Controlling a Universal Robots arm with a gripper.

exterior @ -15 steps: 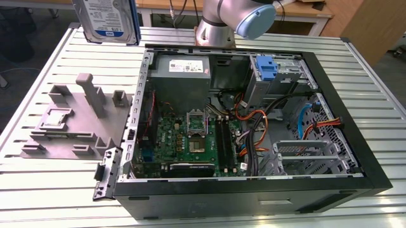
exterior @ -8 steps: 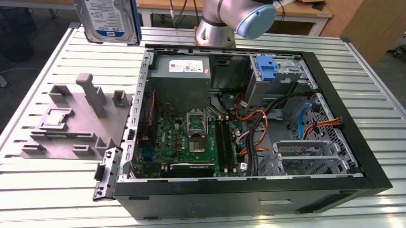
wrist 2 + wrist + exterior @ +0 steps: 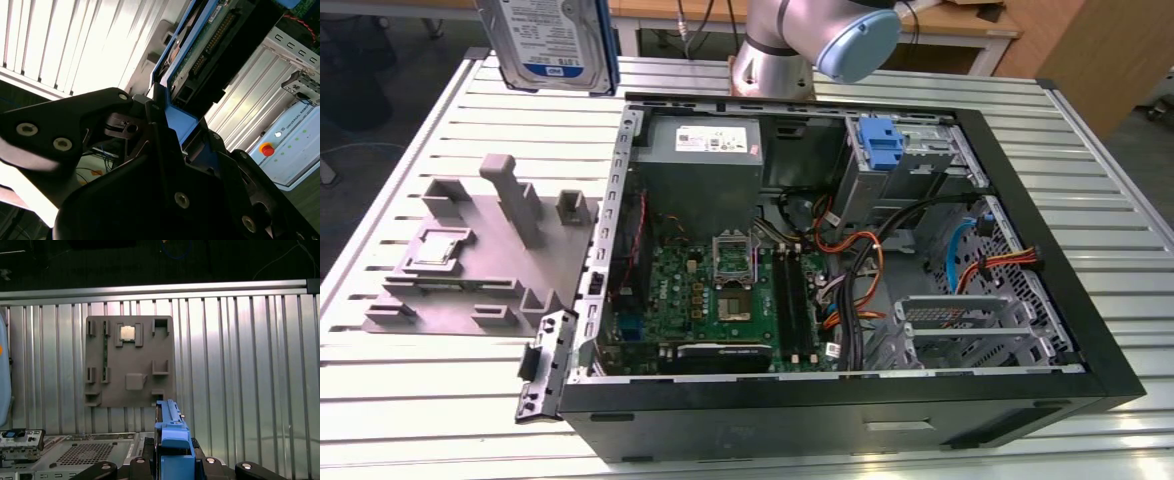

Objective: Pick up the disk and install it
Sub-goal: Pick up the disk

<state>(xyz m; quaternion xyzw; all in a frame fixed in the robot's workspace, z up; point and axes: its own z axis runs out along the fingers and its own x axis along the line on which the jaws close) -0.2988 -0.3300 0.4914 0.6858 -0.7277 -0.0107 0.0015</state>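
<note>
While the robot arm (image 3: 790, 40) rises from the far edge of the slatted metal table (image 3: 440, 400), we see the disk (image 3: 550, 42) held clear of that table at the exterior view's upper left. Its white-and-blue label faces the camera. It sits well apart from the open computer case (image 3: 1067, 330) and farther back than the grey slotted fixture (image 3: 467, 260). In both wrist views the gripper (image 3: 181, 131) is pinching the disk by its bright blue bracket, with a black finger (image 3: 155, 120) pressed against the plastic. In the second wrist view the drive's green circuit-board side shows. In the first wrist view the bracket's edge stands up between the jaws, and beyond it we look onto the fixture, which holds a processor chip (image 3: 128, 332) in one pocket. Inside the case we make out the motherboard (image 3: 707, 290), the grey power supply (image 3: 700, 140) and a bare blue clip (image 3: 881, 140) at the drive bay.
</note>
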